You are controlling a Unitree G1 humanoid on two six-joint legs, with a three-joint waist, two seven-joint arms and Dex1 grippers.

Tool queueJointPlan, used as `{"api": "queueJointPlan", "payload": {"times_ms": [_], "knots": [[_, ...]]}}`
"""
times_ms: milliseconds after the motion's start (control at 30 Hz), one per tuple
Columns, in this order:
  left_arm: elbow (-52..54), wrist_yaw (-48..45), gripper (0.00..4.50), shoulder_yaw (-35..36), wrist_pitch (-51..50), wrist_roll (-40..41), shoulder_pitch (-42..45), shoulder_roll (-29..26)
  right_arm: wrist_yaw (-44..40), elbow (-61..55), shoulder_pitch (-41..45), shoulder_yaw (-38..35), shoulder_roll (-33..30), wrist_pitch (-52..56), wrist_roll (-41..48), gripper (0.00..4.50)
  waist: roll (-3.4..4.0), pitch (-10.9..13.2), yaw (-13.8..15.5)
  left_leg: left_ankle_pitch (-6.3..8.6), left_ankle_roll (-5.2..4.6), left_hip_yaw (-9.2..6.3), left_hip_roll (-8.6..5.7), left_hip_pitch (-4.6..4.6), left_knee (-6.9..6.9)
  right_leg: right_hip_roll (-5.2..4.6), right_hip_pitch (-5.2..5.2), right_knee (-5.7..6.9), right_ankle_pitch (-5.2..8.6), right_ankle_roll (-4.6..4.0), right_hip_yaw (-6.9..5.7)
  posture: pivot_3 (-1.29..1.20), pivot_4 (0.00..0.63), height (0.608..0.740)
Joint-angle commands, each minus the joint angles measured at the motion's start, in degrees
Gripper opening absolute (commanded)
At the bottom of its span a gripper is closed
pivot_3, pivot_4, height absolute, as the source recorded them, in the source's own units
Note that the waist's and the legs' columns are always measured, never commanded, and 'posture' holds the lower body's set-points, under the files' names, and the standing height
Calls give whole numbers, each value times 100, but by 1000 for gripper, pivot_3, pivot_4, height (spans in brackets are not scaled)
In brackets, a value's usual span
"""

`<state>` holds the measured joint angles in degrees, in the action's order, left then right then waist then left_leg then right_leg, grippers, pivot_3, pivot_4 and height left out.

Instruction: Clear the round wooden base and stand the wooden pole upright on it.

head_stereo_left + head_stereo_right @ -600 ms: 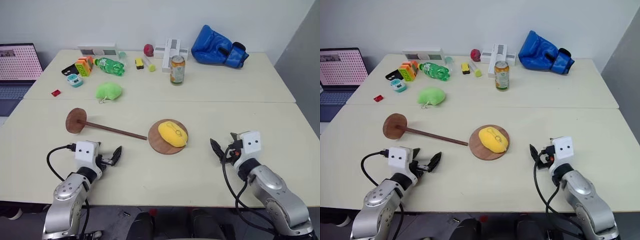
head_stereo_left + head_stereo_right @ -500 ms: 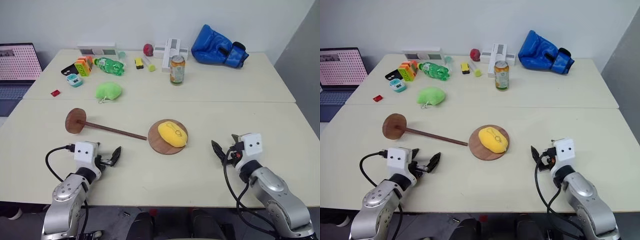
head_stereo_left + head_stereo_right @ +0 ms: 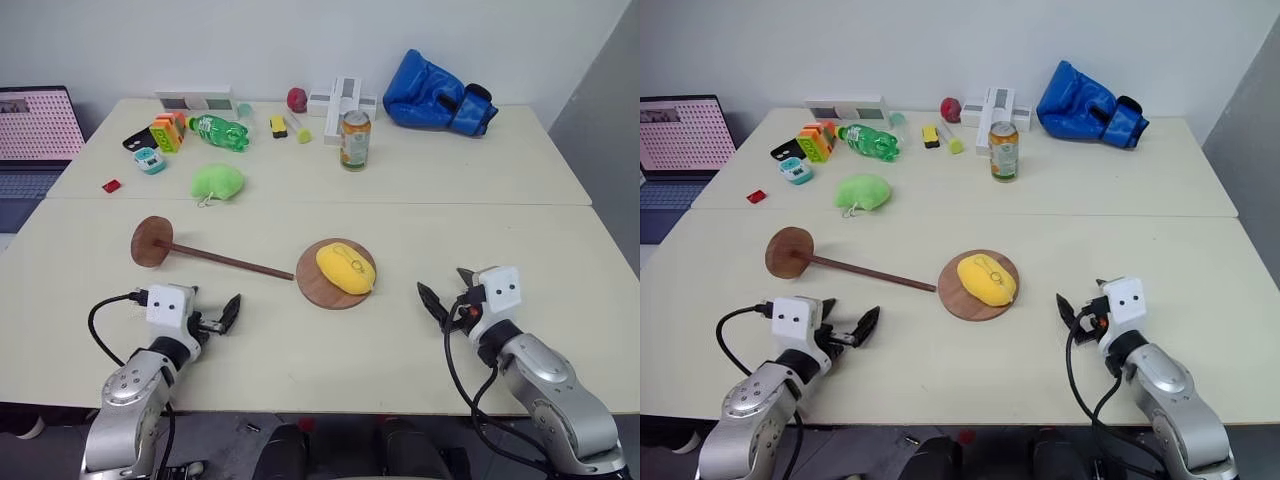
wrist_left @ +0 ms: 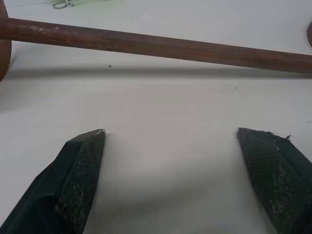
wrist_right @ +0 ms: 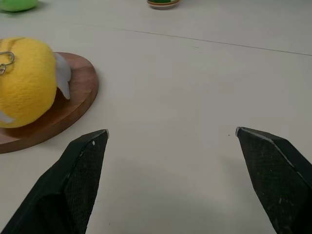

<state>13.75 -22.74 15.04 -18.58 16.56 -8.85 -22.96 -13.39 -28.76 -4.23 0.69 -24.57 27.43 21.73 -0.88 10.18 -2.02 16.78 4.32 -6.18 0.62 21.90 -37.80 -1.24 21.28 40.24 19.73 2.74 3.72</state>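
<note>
Base clearing: right tool (image 3: 446,297), released, faces the yellow plush (image 3: 345,268) on the round wooden base (image 3: 318,286); grip the plush alone. Wooden pole (image 3: 225,260) lies just ahead of the released left tool (image 3: 222,316).

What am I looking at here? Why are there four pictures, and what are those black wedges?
It is a two-armed robot at a table. The two wide pictures come from cameras in its head, looking down over its arms. The two close-ups come from a camera on each wrist, and the black wedges are that arm's own fingers.

Each arm ends in a pincer: the left pincer and the right pincer are both open and hold nothing.

On the table, a yellow plush toy sits on the round wooden base. The wooden pole lies flat to the base's left, its tip about at the base's edge. At the back are a blue boxing glove, a can and a green bottle.
</note>
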Motion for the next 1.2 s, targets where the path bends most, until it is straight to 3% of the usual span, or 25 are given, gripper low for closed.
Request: {"api": "queueJointPlan", "payload": {"times_ms": [33, 233, 333, 433, 733, 867, 967, 1200], "knots": [[883, -670, 4500, 73, -164, 575, -417, -295, -778, -225, 563, 70, -226, 217, 431, 4406, -4, 3, -42, 0, 0, 0, 3, 0, 1, 1, 3, 0, -4, -5, 5, 0, 150, 740], [1981, -1637, 4500, 362, -737, 1688, -693, -1084, -2051, 171, 1961, 523, -470, 804, 1026, 4406, -9, 10, -29, 0, 0, -7, 5, -2, -3, 6, -7, -2, -5, -8, -10, 0, 150, 740], [2233, -1924, 4500, 385, -893, 2088, -608, -1357, -2174, 693, 2444, 773, -303, 791, 800, 4406, -14, 14, -15, 0, -1, -8, 5, -1, -3, 6, -9, -8, -7, -10, -14, 0, 150, 740], [2243, -2387, 4500, 217, -524, 1839, -583, -1661, -2053, 1398, 2814, 1122, 35, 594, 345, 4406, -14, 14, -13, 0, -1, -7, 4, 0, 0, 5, -11, -20, -8, -10, -14, 0, 150, 740], [2149, -2321, 4500, 32, -281, 1588, -489, -1565, -1770, 2393, 2929, 1748, 693, -128, -820, 4406, -11, 16, -18, 0, 0, -4, 5, 8, 5, 3, 2, -22, -8, -10, -12, 0, 150, 740], [2235, -2204, 4500, 6, -353, 1604, -422, -1482, -1677, 2395, 2826, 1594, 884, -316, -922, 4406, -11, 16, -20, 0, 0, -5, 5, 8, 4, 3, 2, -20, -9, -10, -13, 0, 150, 740], [2192, -2174, 4500, -15, -313, 1530, -360, -1477, -1737, 2255, 2757, 1468, 905, -337, -884, 3926, -11, 16, -23, 0, 0, -5, 5, 8, 4, 3, 2, -20, -9, -10, -13, 0, 150, 740], [2103, -2024, 4500, -102, -339, 1465, -87, -1429, -1762, 2105, 2720, 1139, 863, -334, -841, 2194, -11, 16, -21, 0, 0, -5, 4, 8, 4, 4, 2, -19, -9, -10, -12, 0, 150, 740]]}}
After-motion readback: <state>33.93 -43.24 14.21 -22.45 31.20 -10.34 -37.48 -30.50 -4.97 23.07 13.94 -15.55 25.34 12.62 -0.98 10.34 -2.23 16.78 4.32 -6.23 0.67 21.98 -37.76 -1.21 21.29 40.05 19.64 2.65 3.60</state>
